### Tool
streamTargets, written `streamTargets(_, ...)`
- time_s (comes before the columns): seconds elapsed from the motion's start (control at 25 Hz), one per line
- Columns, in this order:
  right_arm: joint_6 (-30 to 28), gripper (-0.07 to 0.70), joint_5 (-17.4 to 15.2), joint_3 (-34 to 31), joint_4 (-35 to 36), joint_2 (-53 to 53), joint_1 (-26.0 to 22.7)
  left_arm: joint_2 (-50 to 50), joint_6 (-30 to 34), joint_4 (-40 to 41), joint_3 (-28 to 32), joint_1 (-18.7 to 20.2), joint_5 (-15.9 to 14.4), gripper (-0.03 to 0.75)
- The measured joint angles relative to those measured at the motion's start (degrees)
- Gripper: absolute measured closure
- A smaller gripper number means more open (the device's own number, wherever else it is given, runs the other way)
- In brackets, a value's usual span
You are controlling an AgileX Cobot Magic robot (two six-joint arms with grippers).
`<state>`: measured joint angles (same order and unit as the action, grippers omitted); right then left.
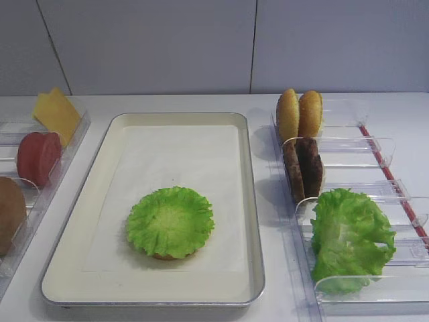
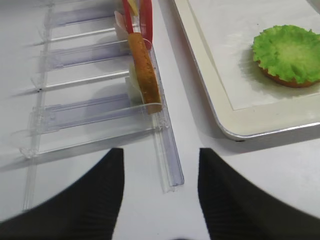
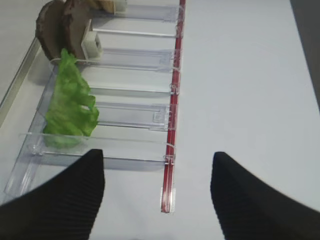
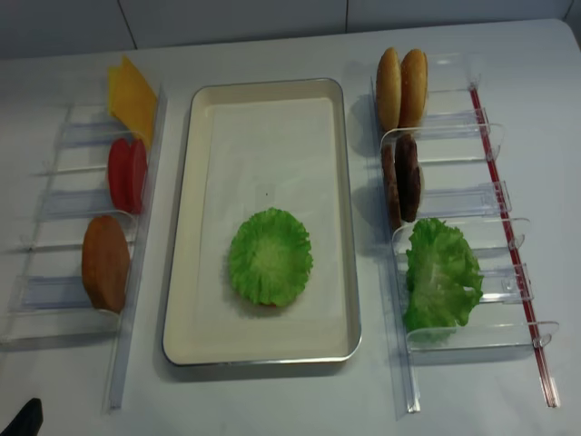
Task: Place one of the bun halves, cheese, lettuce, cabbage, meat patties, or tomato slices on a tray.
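1. We are seeing the tray (image 4: 338,227) lying between two clear racks (image 4: 472,272), already carrying a lettuce leaf (image 4: 270,256) on top of a bun half (image 2: 290,82) whose brown edge peeks out beneath.
2. We are holding both tools empty: the right gripper (image 3: 157,192) is standing wide apart above the near end of the right rack, and the left gripper (image 2: 160,192) is likewise spread beside the left rack.
3. We are judging the meat patties (image 4: 401,180), upright in their slot, as stiff and light; pinching across the flat faces from above looks best.
4. We are treating the spare lettuce (image 4: 440,277) as floppy and apt to tear.
5. We are minding the rack dividers and the tray's raised rim; open room lies above the tray.
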<state>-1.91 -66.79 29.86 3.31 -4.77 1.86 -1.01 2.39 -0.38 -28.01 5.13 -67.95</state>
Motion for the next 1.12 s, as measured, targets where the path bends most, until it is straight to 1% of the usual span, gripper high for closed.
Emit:
streamTargets(0.12,-1.3,0.178,0.4,-1.2,0.0,2.6,-2.6,0.0,0.0,0.0,0.0,0.0,0.0,0.368)
streamTargets(0.24,-3.3,0.178,0.9,-2.7,0.0,4.7,-3.9,0.0,0.0,0.0,0.0,0.0,0.0,0.368)
streamTargets(1.12,-3.8,0.178,1.1,-2.7,0.3,5.7,-4.0,0.0,0.0,0.0,0.0,0.0,0.0,0.368)
